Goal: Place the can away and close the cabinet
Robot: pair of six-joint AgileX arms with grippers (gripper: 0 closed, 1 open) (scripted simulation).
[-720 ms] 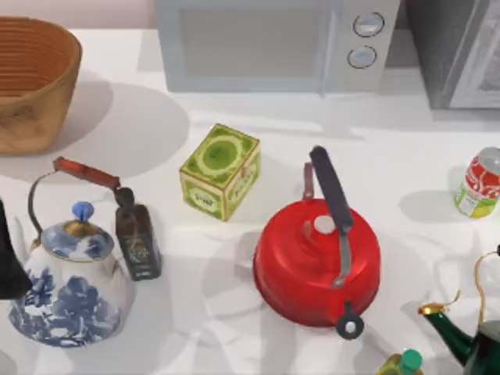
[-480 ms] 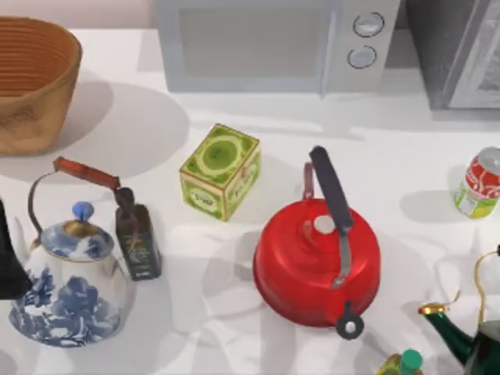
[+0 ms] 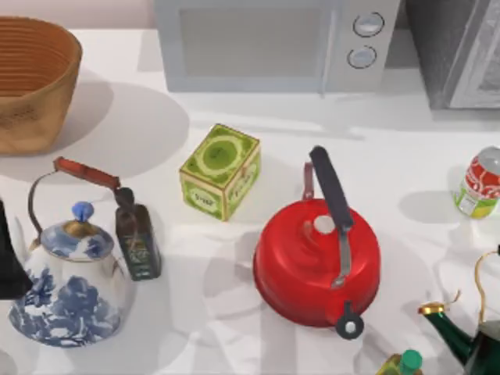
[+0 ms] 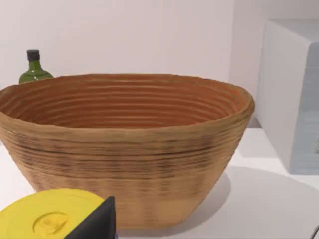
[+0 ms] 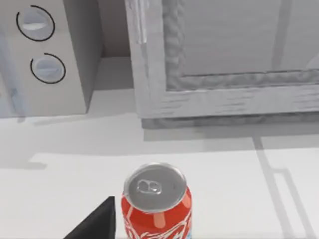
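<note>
The can stands upright at the table's right edge, with a silver top and a red, white and yellow-green label. In the right wrist view the can is close below the camera, and a dark part of my right gripper sits just beside it without touching. The grey cabinet is at the back right, behind the can; its framed front panel faces the right wrist camera. A dark part of my left arm hangs at the table's left edge, beside the blue-and-white teapot.
A red kettle sits in the middle, with a green tea tin and a dark small bottle to its left. A blue-and-white teapot, a basket, a microwave and a green teapot ring the table.
No object has moved. The faint shadows on the table near the can have shifted a little.
</note>
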